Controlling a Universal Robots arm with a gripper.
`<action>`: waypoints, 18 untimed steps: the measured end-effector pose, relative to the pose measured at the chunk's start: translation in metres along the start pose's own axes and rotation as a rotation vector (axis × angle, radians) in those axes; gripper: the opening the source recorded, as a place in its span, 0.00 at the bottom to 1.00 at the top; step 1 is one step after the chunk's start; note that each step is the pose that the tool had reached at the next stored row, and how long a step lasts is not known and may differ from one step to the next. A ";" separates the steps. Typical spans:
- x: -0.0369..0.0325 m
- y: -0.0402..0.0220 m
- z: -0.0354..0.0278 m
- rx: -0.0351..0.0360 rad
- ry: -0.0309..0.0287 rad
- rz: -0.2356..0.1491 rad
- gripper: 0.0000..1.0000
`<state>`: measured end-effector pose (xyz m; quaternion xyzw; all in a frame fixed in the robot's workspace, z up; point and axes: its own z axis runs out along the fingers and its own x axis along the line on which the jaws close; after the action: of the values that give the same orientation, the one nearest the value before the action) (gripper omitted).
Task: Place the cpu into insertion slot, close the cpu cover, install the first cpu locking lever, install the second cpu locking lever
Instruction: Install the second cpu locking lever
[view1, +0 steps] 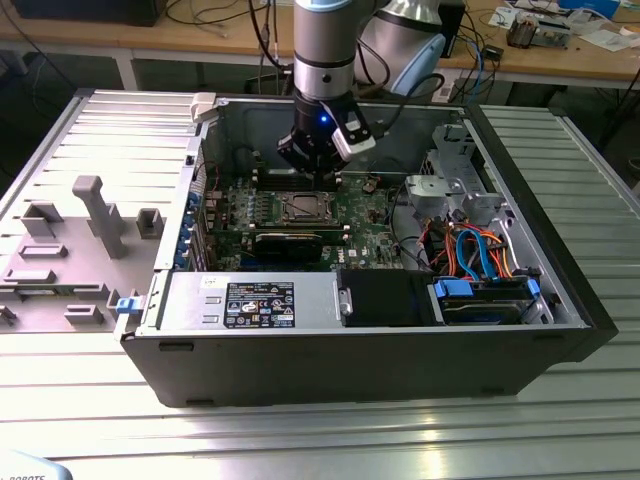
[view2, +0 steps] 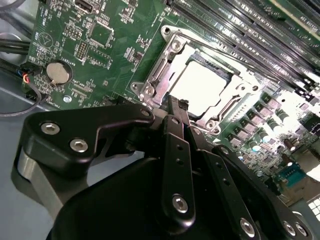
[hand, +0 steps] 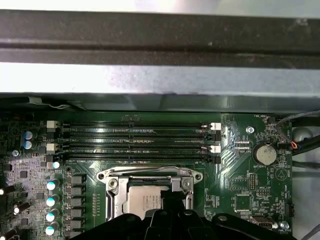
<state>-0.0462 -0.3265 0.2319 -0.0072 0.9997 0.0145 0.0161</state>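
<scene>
1. The cpu (view2: 202, 87) is a flat square chip with a pale, smooth metal top, lying in the socket on the green motherboard (view1: 370, 215); in the first wrist view it (hand: 145, 200) shows as a grey square partly behind the gripper.
2. The cpu cover (view2: 160, 75), a thin silver-grey metal frame with a square window, lies flat around the chip with bright screw heads at its corners; the first wrist view shows its far edge (hand: 150, 176) as a shiny stamped bar.
3. The gripper (view2: 176, 106) is matt black, with jointed links held by round steel bolts. Its fingers (view2: 173, 105) meet in a narrow tip with nothing between them, at the near edge of the cover (whether the tip touches the metal cannot be told).
4. In the exterior view the gripper (view1: 318, 172) hangs just beyond the socket, inside the open grey sheet-metal computer case (view1: 300, 370).
5. Writing: a black label (view1: 258, 304) with white print sits on the silver box nearest the camera, too small to read.
6. The first wrist view shows four long black memory slots (hand: 135, 140) beside the cover; both wrist views show a round silver coin battery (view2: 59, 72).
</scene>
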 end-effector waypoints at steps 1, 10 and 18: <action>0.0000 -0.0006 0.0000 0.0000 -0.0001 0.000 0.11; 0.0000 -0.0017 0.0000 0.0000 -0.0001 0.000 0.11; 0.0000 -0.0019 -0.0018 0.0002 0.0000 0.000 0.11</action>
<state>-0.0462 -0.3284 0.2336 -0.0071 0.9997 0.0144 0.0161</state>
